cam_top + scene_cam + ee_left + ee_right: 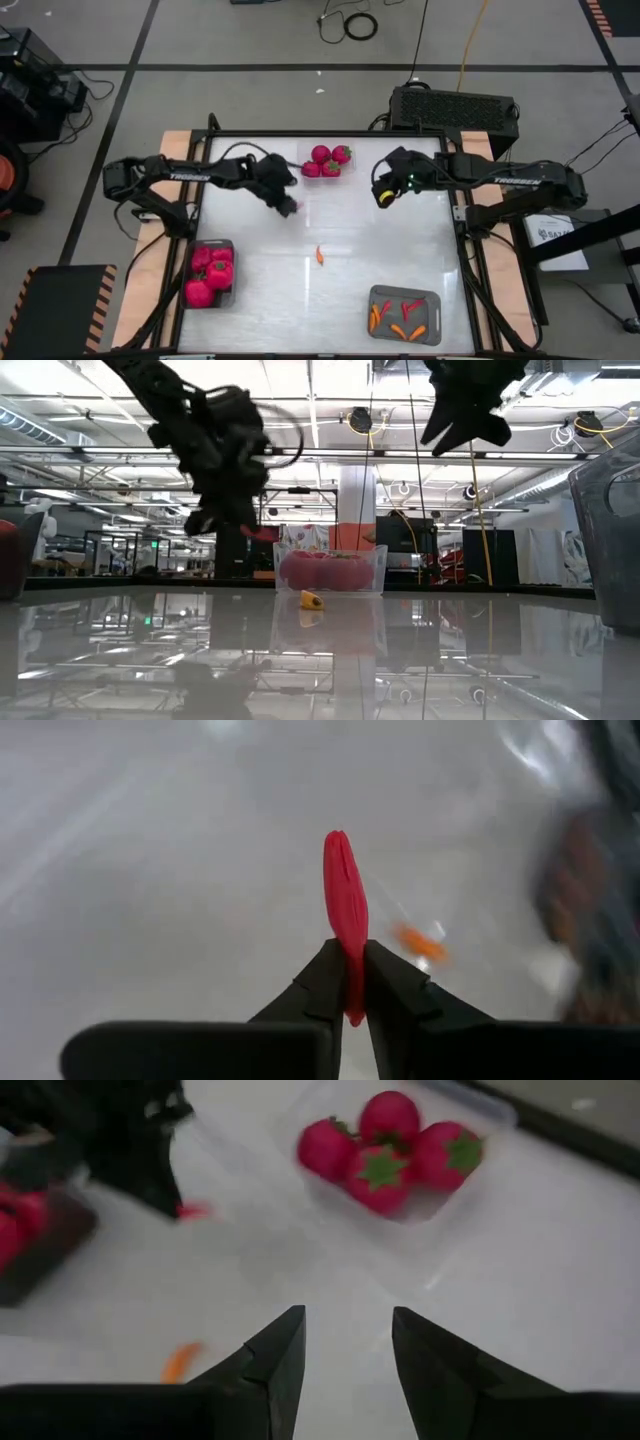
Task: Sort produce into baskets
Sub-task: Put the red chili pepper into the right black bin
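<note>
My left gripper (288, 207) is shut on a slender red piece (346, 910) above the table's middle left. My right gripper (384, 194) is open and empty, up over the table's far right part. A clear tray (328, 160) at the far edge holds several round red pieces with green tops (385, 1140). A small orange piece (320, 256) lies on the table's middle. A grey bin (210, 274) at the near left holds lumpy magenta pieces. A grey bin (404, 314) at the near right holds slender orange and red pieces. My left gripper pinches the slender red piece near one end (350, 982) between its two fingertips. The fingers lie along the piece, and most of it sticks out past the tips. It is lifted clear of the table.
A black box with a perforated top (455, 107) stands beyond the table's far right corner. Wooden strips (160, 215) run along the table's left and right sides. The white table (330, 300) shows bare between the two bins.
</note>
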{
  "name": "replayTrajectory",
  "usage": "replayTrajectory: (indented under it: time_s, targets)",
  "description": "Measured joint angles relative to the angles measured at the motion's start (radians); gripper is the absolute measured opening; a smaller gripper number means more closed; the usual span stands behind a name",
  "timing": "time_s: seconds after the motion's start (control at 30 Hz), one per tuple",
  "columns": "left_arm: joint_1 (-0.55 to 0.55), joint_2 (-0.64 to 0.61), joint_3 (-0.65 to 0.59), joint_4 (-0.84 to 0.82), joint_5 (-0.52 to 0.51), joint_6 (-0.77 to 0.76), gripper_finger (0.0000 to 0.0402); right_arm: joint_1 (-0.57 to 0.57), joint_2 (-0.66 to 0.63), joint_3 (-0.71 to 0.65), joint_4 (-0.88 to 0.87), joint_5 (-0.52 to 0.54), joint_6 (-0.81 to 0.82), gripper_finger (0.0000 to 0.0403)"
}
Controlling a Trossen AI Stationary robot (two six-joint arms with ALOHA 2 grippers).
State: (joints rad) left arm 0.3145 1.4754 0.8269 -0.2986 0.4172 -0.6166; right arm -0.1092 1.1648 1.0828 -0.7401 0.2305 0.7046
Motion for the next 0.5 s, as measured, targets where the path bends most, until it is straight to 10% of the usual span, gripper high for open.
replayTrajectory:
  time_s: [0.5]
  targets:
    - [-0.29, 0.0, 0.006, 0.385, 0.125, 0.225, 0.0037, 0.361, 0.225, 0.0, 0.625, 0.009, 0.173, 0.0144]
